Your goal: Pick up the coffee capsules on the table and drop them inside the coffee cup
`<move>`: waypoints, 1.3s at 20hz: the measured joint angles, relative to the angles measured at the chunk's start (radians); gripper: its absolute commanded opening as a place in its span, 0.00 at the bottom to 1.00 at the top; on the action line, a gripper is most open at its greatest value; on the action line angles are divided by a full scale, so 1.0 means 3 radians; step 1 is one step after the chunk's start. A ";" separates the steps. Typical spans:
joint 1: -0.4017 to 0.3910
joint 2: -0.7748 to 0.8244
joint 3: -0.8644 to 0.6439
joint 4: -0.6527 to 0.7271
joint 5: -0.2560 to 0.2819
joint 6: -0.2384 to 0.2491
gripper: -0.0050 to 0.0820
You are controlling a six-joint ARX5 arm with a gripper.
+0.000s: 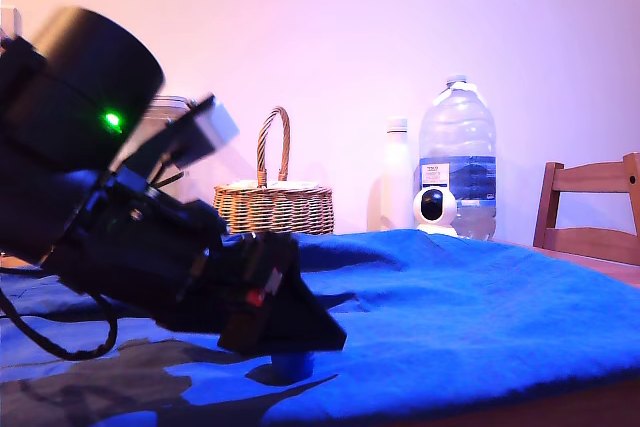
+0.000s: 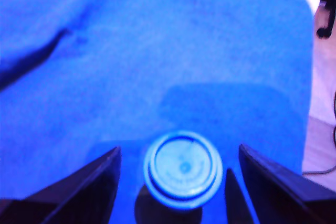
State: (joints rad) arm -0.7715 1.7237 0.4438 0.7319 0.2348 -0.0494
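While my tool point(image 2: 178, 182) hangs low over the bench point(image 1: 480, 297) with its two dark fingers point(image 2: 79, 187) spread wide apart, the capsule point(image 2: 182, 169) stands on the blue cloth directly between them, a clear gap of cloth on each side, so nothing is gripped yet. From my wrist view I look straight down on its pale round face, ringed by a wider rim; in the exterior view only a little of its blue body point(image 1: 292, 362) peeks out beneath the tool's tip. I judge it to be very light, a thin plastic shell that is stiff enough for a gentle pinch but could dent or pop sideways if I squeeze hard. Its tapered, smooth wall looks slippery, so I would close across the body just under the rim, where the wider lip can catch on my fingers and keep it from sliding down. The cloth under it is soft and wrinkled, so a nudge from one finger first could tip it; I would want both fingers to meet it together. The cup is not visible in either view.
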 measured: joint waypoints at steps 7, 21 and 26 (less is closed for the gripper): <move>0.0000 0.0000 0.0000 -0.0056 -0.0057 0.0000 0.52; 0.0000 0.0000 0.0001 0.0175 -0.0005 0.0001 0.35; 0.0008 -0.0069 0.0031 0.0329 0.0010 0.0001 0.35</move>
State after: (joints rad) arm -0.7692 1.7031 0.4530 0.8307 0.2379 -0.0490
